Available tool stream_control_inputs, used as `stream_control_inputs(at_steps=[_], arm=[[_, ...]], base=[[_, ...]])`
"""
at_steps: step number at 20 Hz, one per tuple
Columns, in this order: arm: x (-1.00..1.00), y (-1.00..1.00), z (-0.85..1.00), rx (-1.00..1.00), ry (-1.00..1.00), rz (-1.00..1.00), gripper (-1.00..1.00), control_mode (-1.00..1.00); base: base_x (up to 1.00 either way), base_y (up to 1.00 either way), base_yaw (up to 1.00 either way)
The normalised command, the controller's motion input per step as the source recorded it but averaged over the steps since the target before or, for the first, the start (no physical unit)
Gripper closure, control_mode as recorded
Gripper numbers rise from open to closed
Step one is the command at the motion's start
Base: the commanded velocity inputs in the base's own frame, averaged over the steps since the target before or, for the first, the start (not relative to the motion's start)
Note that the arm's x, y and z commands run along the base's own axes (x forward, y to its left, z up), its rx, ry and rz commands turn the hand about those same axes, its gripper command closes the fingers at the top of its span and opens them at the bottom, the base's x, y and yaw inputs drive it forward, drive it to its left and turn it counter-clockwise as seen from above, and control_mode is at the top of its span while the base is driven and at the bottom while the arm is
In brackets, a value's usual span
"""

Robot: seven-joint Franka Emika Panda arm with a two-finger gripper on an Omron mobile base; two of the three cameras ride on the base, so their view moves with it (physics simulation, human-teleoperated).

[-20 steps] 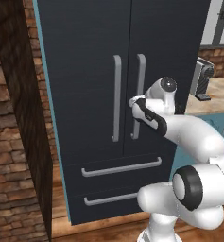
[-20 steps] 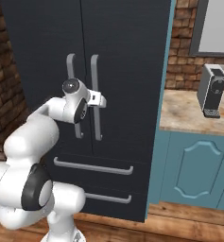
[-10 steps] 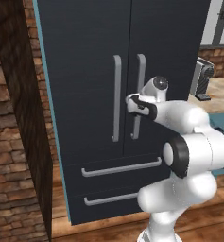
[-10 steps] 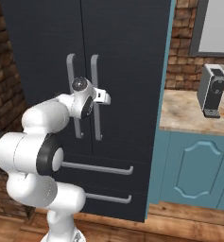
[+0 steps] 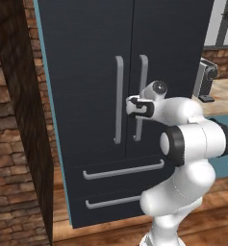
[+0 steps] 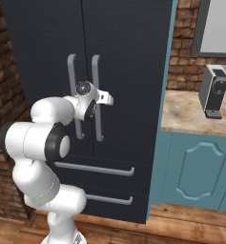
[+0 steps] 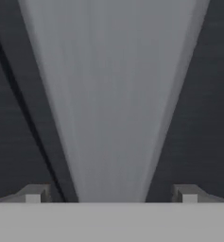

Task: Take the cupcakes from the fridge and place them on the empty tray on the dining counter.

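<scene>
The black two-door fridge (image 5: 86,57) (image 6: 128,52) stands shut in front of me. My gripper (image 5: 132,106) (image 6: 102,98) is at mid-height on the doors, against the right door's long grey bar handle (image 5: 141,77) (image 6: 95,71). In the hand view that handle (image 7: 113,94) runs as a broad grey band straight between my two fingertips (image 7: 35,193), which stand wide apart on either side of it without touching. My gripper (image 7: 111,194) is open and holds nothing. The cupcakes, the tray and the dining counter are out of view.
Two lower drawers with bar handles (image 5: 122,170) (image 6: 95,169) sit below the doors. A brick wall (image 5: 14,144) closes the left side. To the right is a teal cabinet (image 6: 200,167) with a stone top carrying a coffee machine (image 5: 207,79) (image 6: 214,90).
The hand has edged closer in at the right door handle. The arm's elbow has folded in closer to the fridge. The jaws have stayed wide and the doors shut.
</scene>
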Motion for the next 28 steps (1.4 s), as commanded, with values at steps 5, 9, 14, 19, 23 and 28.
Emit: stream_control_inputs(at_steps=[5,9,14,19,23,28], arm=[[0.13,-0.61,-0.14,0.09,0.18,-0.10,1.00,-1.00],[-0.90,-1.00,-0.04,0.30,0.27,-0.16,1.00,-1.00],[-1.00,-1.00,0.00,0.29,0.06,-0.04,1.00,-1.00],[-1.00,-1.00,0.01,0.23,0.00,-0.02,1.00,-1.00],[-1.00,-0.99,0.29,0.14,0.00,-0.10,-1.00,-1.00],[-1.00,-0.30,0.26,0.06,-0.06,-0.18,-1.00,-1.00]], base=[[0.00,0.00,0.00],[0.00,0.00,0.00],[0.00,0.00,0.00],[0.00,0.00,0.00],[0.00,0.00,0.00],[0.00,0.00,0.00]])
